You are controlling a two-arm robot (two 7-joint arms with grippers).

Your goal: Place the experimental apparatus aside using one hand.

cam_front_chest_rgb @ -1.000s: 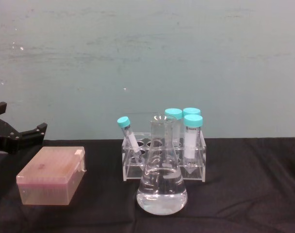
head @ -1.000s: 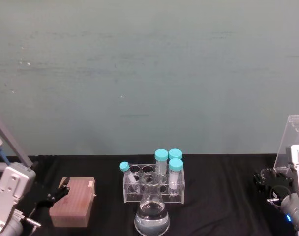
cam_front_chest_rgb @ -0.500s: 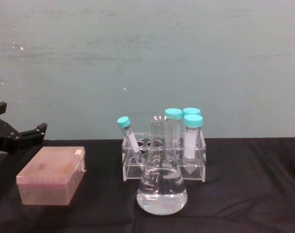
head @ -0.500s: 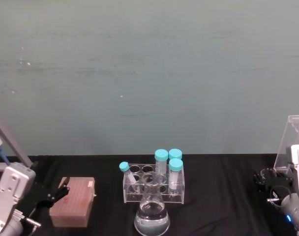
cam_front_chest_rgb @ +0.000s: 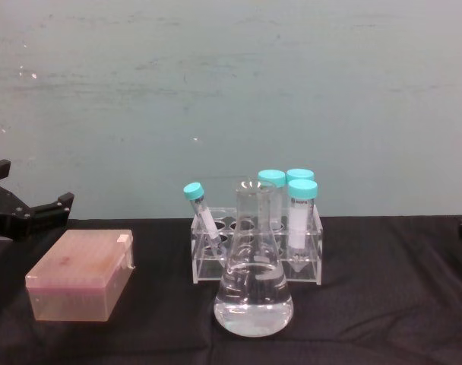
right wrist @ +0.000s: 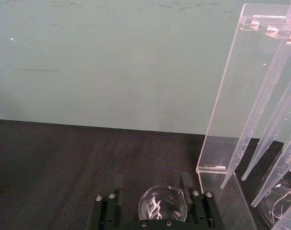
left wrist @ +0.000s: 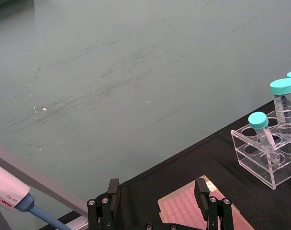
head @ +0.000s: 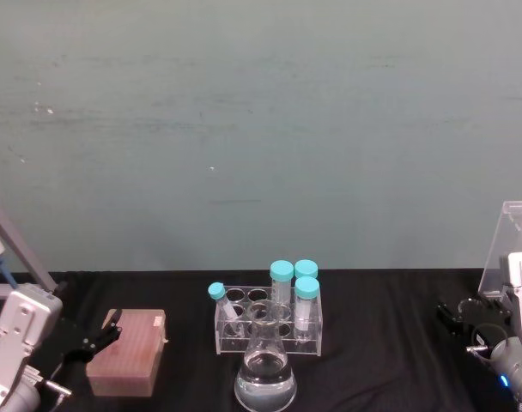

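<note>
Currently your right gripper [right wrist: 152,182] sits at 4 o'clock on the table, its 2 jaws parted around the small beaker [right wrist: 162,205] with a gap on 1 side, just beside the tall acrylic stand [right wrist: 227,96] at 3 o'clock. Your conical flask [head: 265,378] stands at 6 o'clock, in front of the tube rack [head: 268,330]. Your left gripper [head: 111,330] hangs wide open and empty at 8 o'clock, beside the pink box [head: 128,356].
</note>
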